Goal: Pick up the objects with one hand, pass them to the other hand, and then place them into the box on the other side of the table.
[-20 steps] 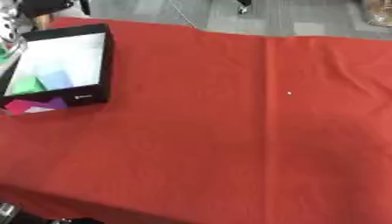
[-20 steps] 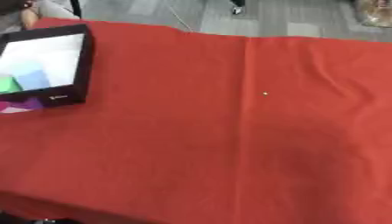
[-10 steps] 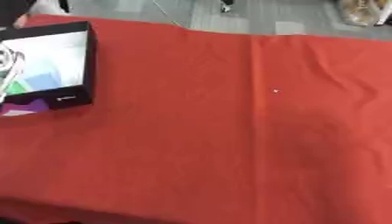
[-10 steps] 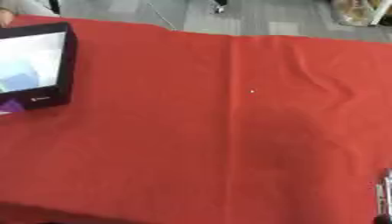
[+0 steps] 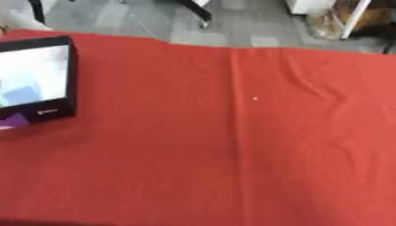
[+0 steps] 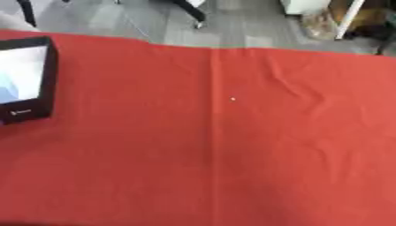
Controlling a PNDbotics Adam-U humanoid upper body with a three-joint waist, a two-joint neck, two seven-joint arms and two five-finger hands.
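A black-walled box (image 5: 71, 84) with a pale inside sits at the table's left edge, partly cut off by the picture. Pale blue shapes (image 5: 21, 94) lie inside it. A purple piece (image 5: 12, 121) shows just in front of the box at the left border. Neither of my hands appears in either view.
A red cloth (image 5: 232, 145) covers the table, with a lengthwise crease down the middle and a tiny white speck (image 5: 255, 98) on it. Grey floor, chair legs and a white stand (image 6: 348, 17) lie beyond the far edge.
The whole picture has shifted left, so the camera has turned right. The box now sits further left and is cut off. A dark shape at the lower right edge half a second ago is gone.
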